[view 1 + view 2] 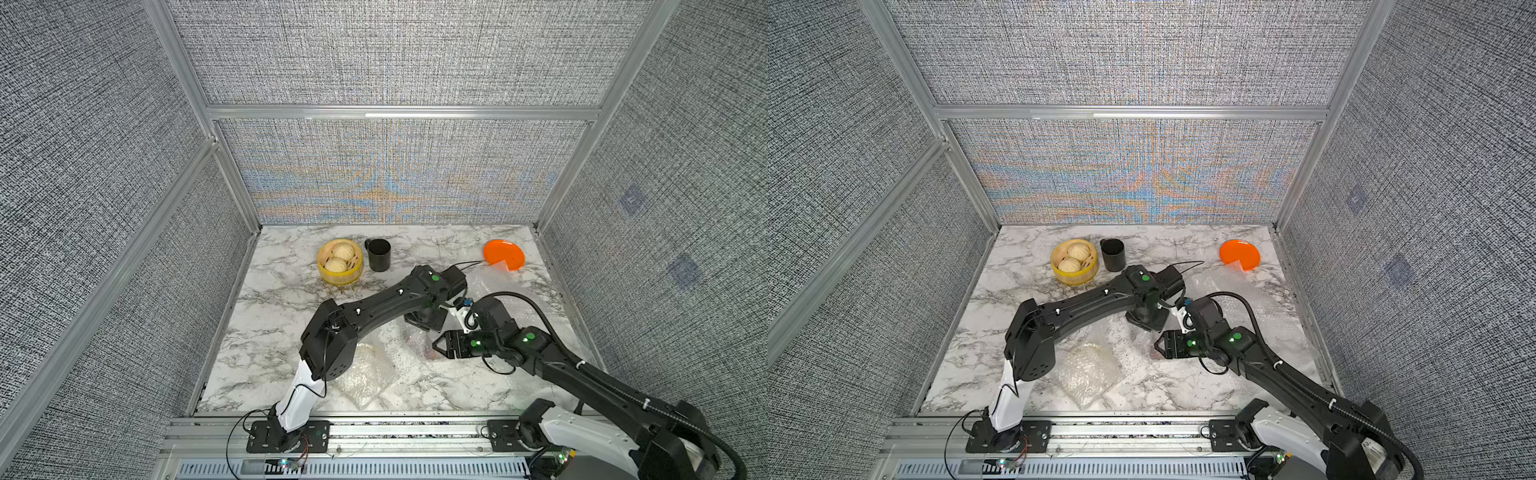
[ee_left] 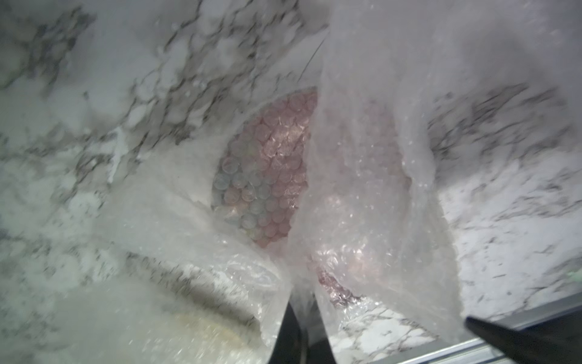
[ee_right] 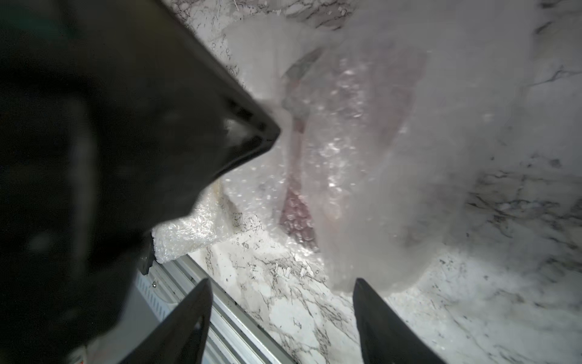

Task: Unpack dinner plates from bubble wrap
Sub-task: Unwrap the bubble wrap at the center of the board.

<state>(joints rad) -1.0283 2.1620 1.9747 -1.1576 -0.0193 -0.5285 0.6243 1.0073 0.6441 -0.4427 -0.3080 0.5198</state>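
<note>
My left gripper (image 2: 301, 318) is shut on a fold of bubble wrap (image 2: 362, 189), which rises from the jaws as a lifted flap. Beneath it lies the dark red plate (image 2: 267, 164), still covered by a bubbled layer. In both top views the left gripper (image 1: 423, 322) points down over this bundle (image 1: 417, 343). My right gripper (image 3: 282, 302) is open with nothing between its fingers, just beside the bundle (image 3: 356, 141); a top view shows it level above the table (image 1: 1157, 345). The orange plate (image 1: 503, 254) lies bare at the back right. Another wrapped bundle (image 1: 365, 370) lies near the front.
A yellow steamer basket with buns (image 1: 340, 262) and a black cup (image 1: 378, 254) stand at the back of the marble table (image 1: 270, 332). A loose flat sheet of wrap (image 1: 494, 289) lies below the orange plate. Metal rail (image 1: 374, 428) runs along the front edge.
</note>
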